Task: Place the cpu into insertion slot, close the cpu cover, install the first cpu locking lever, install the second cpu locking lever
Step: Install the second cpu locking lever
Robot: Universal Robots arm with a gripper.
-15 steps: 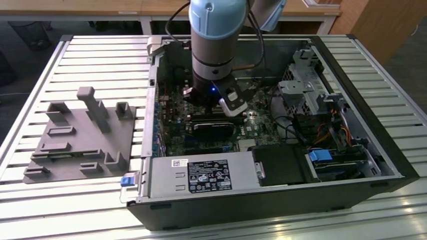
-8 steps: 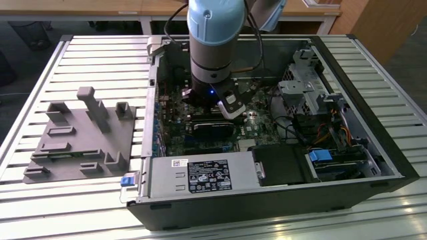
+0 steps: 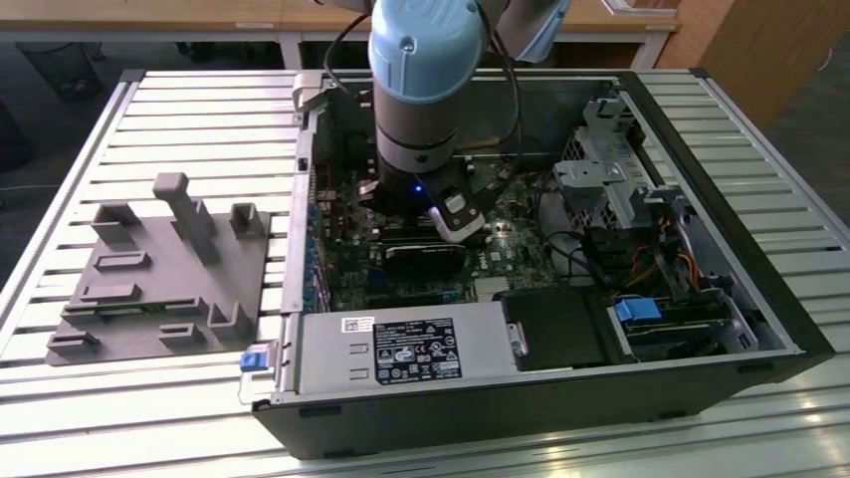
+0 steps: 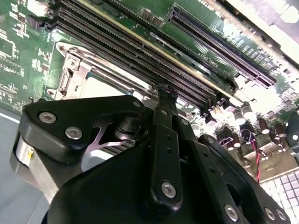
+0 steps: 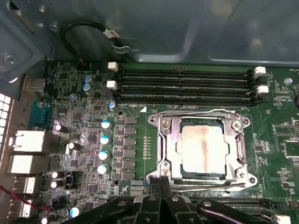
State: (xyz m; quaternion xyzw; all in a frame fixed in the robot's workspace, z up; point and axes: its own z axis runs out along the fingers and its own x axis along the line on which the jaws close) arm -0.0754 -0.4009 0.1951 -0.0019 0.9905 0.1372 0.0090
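Note:
In the first wrist view the cpu (image 5: 204, 148) lies flat in the insertion slot (image 5: 244, 176), its silvery face showing through the window of the cpu cover (image 5: 169, 150), which is folded down over it. One wire locking lever (image 5: 196, 112) runs along the socket's edge by the memory slots. The other lever (image 5: 210, 189) runs along the opposite edge. My gripper (image 5: 161, 183) is shut, its tips together at that second lever's end by the socket's corner. In the second wrist view the gripper (image 4: 167, 93) hangs just beside the cover (image 4: 74, 65) and cpu (image 4: 100, 86). The exterior view shows the gripper (image 3: 445, 234) low inside the case.
Long black memory slots (image 5: 187, 84) lie just beyond the socket, and upright capacitors (image 5: 105, 140) stand beside it. The open computer case (image 3: 743, 329) holds a power supply (image 3: 398, 349), a black module (image 3: 425, 261) and drive cages (image 3: 598, 169). A grey fixture (image 3: 159, 269) sits at the exterior view's left.

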